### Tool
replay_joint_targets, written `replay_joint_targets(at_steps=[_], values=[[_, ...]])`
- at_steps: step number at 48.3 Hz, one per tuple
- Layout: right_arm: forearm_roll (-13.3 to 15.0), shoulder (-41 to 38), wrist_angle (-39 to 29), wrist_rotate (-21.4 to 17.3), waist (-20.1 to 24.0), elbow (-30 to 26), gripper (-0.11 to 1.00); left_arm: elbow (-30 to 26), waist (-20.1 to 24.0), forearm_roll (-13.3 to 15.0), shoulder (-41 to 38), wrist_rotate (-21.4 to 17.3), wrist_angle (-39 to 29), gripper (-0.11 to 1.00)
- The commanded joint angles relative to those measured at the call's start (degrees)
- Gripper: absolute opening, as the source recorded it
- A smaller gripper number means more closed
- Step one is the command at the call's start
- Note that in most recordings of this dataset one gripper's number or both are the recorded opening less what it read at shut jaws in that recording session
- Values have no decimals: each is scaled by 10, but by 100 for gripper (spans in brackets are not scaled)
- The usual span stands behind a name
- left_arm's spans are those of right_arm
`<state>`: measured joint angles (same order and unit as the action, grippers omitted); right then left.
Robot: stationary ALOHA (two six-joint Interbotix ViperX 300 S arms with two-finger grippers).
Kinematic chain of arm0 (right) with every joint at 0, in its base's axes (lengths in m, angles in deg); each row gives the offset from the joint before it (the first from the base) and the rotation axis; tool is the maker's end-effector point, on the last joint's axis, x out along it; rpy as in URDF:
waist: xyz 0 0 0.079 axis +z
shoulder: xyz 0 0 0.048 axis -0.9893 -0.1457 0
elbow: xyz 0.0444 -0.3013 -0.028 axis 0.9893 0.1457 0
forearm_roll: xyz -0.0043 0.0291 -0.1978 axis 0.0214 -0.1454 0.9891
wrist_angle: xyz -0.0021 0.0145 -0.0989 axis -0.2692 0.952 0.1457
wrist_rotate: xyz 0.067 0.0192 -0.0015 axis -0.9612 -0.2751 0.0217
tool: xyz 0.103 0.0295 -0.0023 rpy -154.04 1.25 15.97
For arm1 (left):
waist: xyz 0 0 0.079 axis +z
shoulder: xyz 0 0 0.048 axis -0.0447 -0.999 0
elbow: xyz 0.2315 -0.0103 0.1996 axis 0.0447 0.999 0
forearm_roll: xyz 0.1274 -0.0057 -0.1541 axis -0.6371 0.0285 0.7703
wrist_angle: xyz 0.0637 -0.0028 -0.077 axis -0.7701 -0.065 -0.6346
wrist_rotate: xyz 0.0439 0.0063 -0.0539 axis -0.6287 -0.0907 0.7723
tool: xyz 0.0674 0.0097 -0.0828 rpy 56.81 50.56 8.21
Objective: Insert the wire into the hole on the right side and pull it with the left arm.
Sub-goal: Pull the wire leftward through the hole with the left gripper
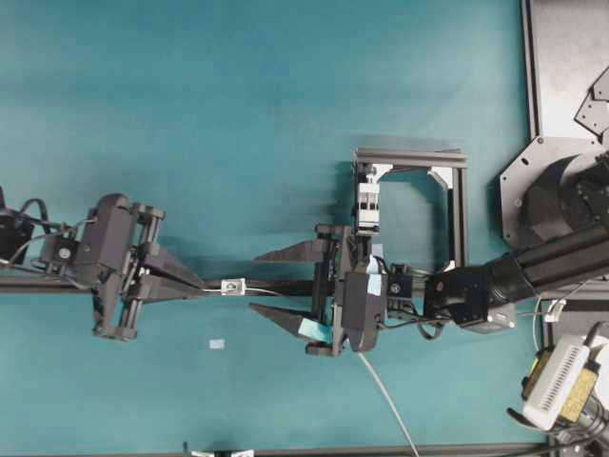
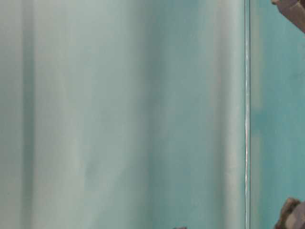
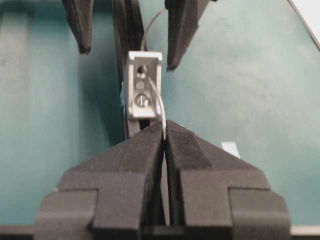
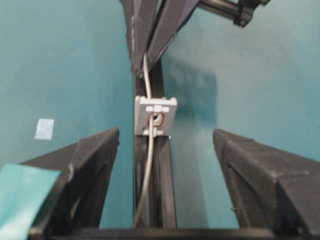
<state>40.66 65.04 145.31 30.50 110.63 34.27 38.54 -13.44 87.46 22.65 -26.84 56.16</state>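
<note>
Starting at the left edge of the bench, your left tool (image 1: 195, 283) sits with its two pointed fingers pressed together on the wire (image 3: 156, 95), pinching the stiff tip just where it comes out of the block. In the left wrist view the grip is at the very ends of the fingers (image 3: 150, 145), which I judge is deliberate: a hold that close to the block lets you draw the wire straight along the dark rail (image 1: 285, 286) without bending it.

Next along is the small metal block (image 1: 231, 286), mounted on that rail near the middle of the bench. The hole (image 4: 156, 119) already has the wire running through it; from the right wrist view you see the wire enter on the near face and carry on towards the left tool. So the threading looks done and the pull is what remains.

Further right, your right tool (image 1: 276, 284) stands wide open, one finger on either side of the rail, touching nothing. That leaves the wire free to slide.

Some things you cannot check here. The wire's far end is out of sight beyond the edge of the overhead view. The table-level view is blurred and tells you nothing of the block. Whether the left grip is firm enough cannot be seen.
</note>
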Motion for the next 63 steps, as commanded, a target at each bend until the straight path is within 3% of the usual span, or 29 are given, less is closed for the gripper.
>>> replay_joint_targets(at_steps=[1, 17, 38, 63], values=[[1, 21, 2, -1, 0, -4, 83, 7, -3, -4, 39, -1, -9, -10], [2, 21, -2, -1, 0, -3, 83, 56, -3, -7, 102, -1, -57, -10], [1, 21, -1, -1, 0, -3, 83, 132, -33, -8, 169, 1, -61, -10], [1, 21, -2, -3, 0, -4, 83, 160, -43, -7, 172, 4, -75, -10]])
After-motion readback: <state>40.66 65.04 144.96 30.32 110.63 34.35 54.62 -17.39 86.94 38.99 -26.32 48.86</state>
